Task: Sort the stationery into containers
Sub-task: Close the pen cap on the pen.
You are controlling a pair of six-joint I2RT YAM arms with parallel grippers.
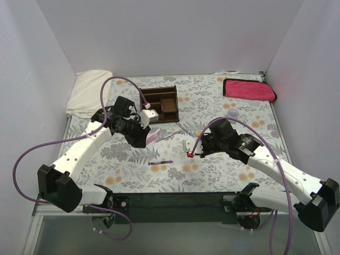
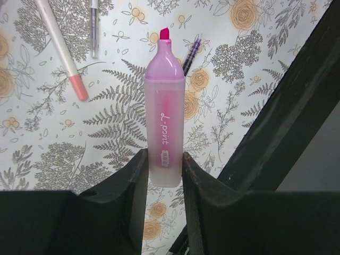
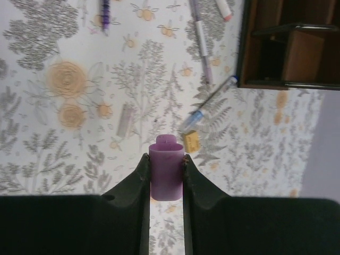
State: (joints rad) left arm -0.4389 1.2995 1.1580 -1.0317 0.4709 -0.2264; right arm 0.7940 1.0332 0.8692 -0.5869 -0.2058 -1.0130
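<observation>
We see the left arm stretched up from its base at the near-left, elbow bent, wrist just short of the dark brown wooden desk organizer (image 1: 161, 103) with its divided compartments. The left gripper (image 2: 163, 159) is clamped on a translucent pink highlighter (image 2: 164, 127), fingers pressing both sides of its lower barrel, its magenta tip pointing away from the wrist over the floral-patterned tablecloth (image 2: 255, 79). Beyond it on the cloth lie a white marker with a pink cap (image 2: 61, 50) off to the left and a thin purple pen (image 2: 191, 56) partly hidden behind the highlighter. Over on the right, the arm reaches in from the near-right corner to mid-table. The right gripper (image 3: 166, 159) has its fingers closed tight on a short purple cylindrical piece (image 3: 166, 172), perhaps a cap, we can't tell. Just past it sit a small tan block (image 3: 190, 141) and a blue-tipped pen (image 3: 210, 103), the organizer further off to the upper right.
</observation>
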